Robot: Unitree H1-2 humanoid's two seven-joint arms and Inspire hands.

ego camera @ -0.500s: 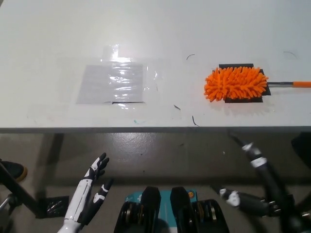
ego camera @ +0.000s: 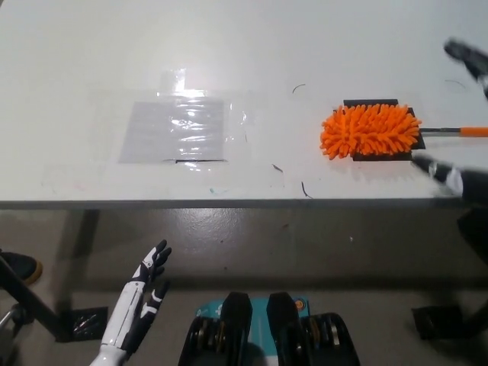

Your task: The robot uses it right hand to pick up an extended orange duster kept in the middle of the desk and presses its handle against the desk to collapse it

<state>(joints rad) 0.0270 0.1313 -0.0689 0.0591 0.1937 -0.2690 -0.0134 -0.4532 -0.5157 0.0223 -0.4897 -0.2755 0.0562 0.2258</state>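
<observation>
The orange duster (ego camera: 371, 130) lies untouched at the worktop's (ego camera: 252, 46) right, handle pointing right. The black right robot hand (ego camera: 463, 114) spreads open, empty, around that handle, seemingly for a grasp. The white left robot hand (ego camera: 143, 303) rests open below the near edge.

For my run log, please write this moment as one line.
right hand: open, over duster handle | duster: on desk | left hand: open, low

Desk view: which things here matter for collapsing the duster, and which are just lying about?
For the job:
orange duster, handle running off right
right hand, above the desk near the handle
desk

Lying about:
clear plastic sheet
black mat under the duster
left hand, resting below the desk
</observation>
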